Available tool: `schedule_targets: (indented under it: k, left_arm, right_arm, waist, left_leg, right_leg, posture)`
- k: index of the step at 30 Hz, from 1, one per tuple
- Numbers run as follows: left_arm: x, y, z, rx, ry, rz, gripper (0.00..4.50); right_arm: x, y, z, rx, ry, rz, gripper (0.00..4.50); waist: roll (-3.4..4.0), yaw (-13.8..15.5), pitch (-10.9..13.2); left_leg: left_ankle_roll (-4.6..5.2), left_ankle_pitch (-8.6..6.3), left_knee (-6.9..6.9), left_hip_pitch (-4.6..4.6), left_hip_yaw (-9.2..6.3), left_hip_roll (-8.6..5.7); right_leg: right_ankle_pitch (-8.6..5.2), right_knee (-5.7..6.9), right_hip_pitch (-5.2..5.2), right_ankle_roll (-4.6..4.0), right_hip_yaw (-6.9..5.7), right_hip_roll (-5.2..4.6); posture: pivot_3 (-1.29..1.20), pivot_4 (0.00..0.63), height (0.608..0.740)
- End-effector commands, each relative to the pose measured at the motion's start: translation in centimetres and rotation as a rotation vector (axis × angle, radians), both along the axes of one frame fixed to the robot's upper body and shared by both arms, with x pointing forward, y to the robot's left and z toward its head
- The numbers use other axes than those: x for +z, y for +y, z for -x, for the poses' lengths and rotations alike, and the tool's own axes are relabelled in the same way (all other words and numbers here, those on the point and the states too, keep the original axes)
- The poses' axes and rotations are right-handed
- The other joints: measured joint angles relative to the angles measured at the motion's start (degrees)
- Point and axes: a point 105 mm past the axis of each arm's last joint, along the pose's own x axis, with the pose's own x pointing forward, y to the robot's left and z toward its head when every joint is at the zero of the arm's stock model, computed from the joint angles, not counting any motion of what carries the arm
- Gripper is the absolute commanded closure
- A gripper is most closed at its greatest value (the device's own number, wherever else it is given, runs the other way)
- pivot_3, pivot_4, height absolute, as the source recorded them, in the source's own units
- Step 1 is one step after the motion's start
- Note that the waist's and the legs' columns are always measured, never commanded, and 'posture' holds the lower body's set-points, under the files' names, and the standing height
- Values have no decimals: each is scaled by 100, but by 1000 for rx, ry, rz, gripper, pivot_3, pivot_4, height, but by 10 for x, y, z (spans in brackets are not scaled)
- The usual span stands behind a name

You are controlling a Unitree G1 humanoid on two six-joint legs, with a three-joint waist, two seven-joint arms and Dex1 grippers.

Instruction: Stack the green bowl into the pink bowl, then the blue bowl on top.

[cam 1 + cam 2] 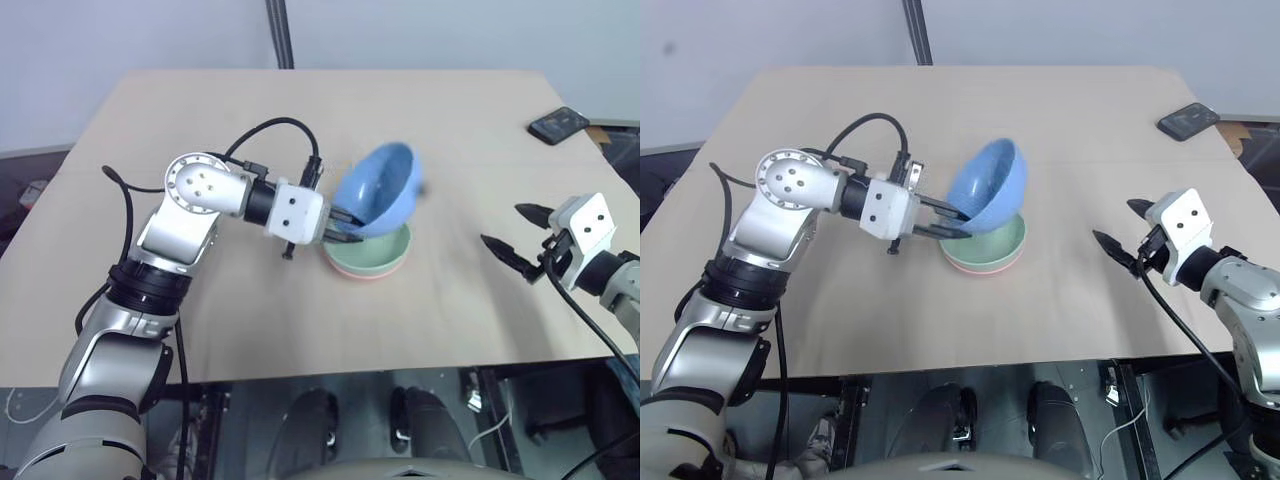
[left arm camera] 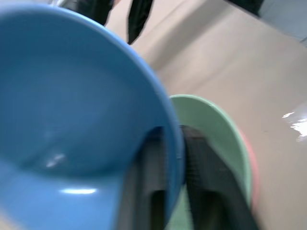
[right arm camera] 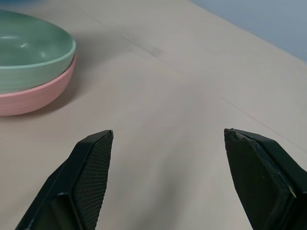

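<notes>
- The left pincer point(image 1: 345, 228) is pinching the rim of the small round sky-blue plastic bowl point(image 1: 380, 188), one finger inside the wall and one outside, as the left wrist view shows.
- That blue bowl is hanging tilted, its mouth facing the upper left of the frame, directly above the stack at the centre of the left eye view.
- The pale mint-green plastic bowl point(image 1: 375, 255) is sitting nested in the salmon-pink plastic bowl point(image 3: 33, 96) on the beige counter point(image 1: 300, 320).
- The coming move, as I judge it, is levelling and lowering the blue bowl straight down.
- The right pincer point(image 1: 520, 240) is hanging spread and empty at the right of the frame, well apart from the stack.
</notes>
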Motion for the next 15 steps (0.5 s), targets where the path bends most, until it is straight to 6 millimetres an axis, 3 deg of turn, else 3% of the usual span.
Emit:
schedule_targets:
  k: [1,7,12,13,14,15]
  left_arm:
    - [17,-1,1,23,-28,59,1820]
    - [27,22,-6,255,103,263,1820]
    - [-2,62,-11,562,243,379,1820]
    - [-7,70,-9,615,275,417,1311]
    - [-12,74,-5,646,318,444,1291]
    - [-18,80,0,678,335,458,992]
  right_arm:
    - [14,1,4,5,-64,8,616]
    - [10,17,8,95,-65,-35,616]
    - [1,37,13,277,-15,-46,616]
    - [-1,41,15,320,9,-64,616]
    - [-3,41,16,343,27,-78,616]
    - [-8,39,17,355,49,-74,616]
  waist:
    - [0,5,0]
    - [0,-16,0]
    - [0,-58,0]
    - [0,-54,0]
    - [-2,-46,0]
    - [-2,-36,0]
  left_leg:
    - [1,0,0,-2,0,-1]
    - [2,-1,-1,-2,0,2]
    - [1,0,0,5,1,5]
    - [1,-1,0,5,1,5]
    - [1,-1,0,5,1,5]
    - [1,-1,0,3,-1,5]
  right_leg:
    - [4,-3,0,-7,1,0]
    - [2,-7,-1,-4,4,0]
    - [-3,0,0,4,8,0]
    - [-1,0,0,2,8,-1]
    - [0,0,0,0,8,-1]
    - [2,-2,0,-4,5,-3]
  posture:
    - [0,150,740]
    - [0,150,740]
    - [0,150,740]
    - [0,150,740]
    - [0,150,740]
    - [0,150,740]
